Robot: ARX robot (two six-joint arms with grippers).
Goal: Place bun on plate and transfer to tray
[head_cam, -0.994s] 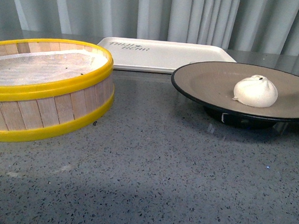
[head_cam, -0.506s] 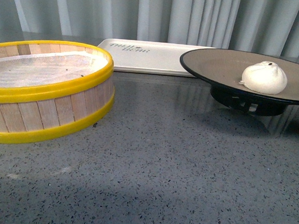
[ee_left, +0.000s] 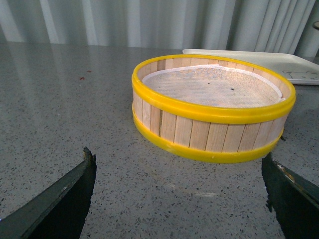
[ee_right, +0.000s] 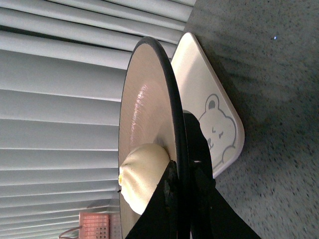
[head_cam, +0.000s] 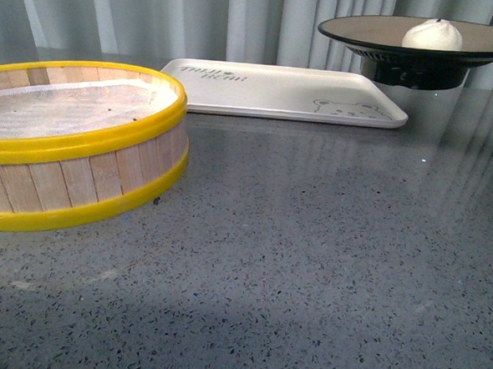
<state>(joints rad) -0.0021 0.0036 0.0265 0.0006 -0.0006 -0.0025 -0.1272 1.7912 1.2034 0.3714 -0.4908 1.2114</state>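
Moved: bun (head_cam: 432,34) and plate (head_cam: 365,26) risen off the table (head_cam: 309,264) since a second ago, now airborne by the right end of the tray (head_cam: 277,94).
Bun: seated on the tan inside of the plate, near the gripped edge.
Tray: flat on the table, bear print uncovered.
Right gripper (ee_right: 179,184): clamped on the plate's black rim.
Left gripper (ee_left: 177,164): fingers wide apart, holding nothing, facing the steamer basket (head_cam: 73,149).

Left end effector (ee_left: 178,157): fingers (ee_left: 60,199) spread wide, nothing between them | Right end effector (ee_right: 183,196): jaws closed on the rim of the plate (ee_right: 144,114), holding it level, clear of the bench (head_cam: 309,264)
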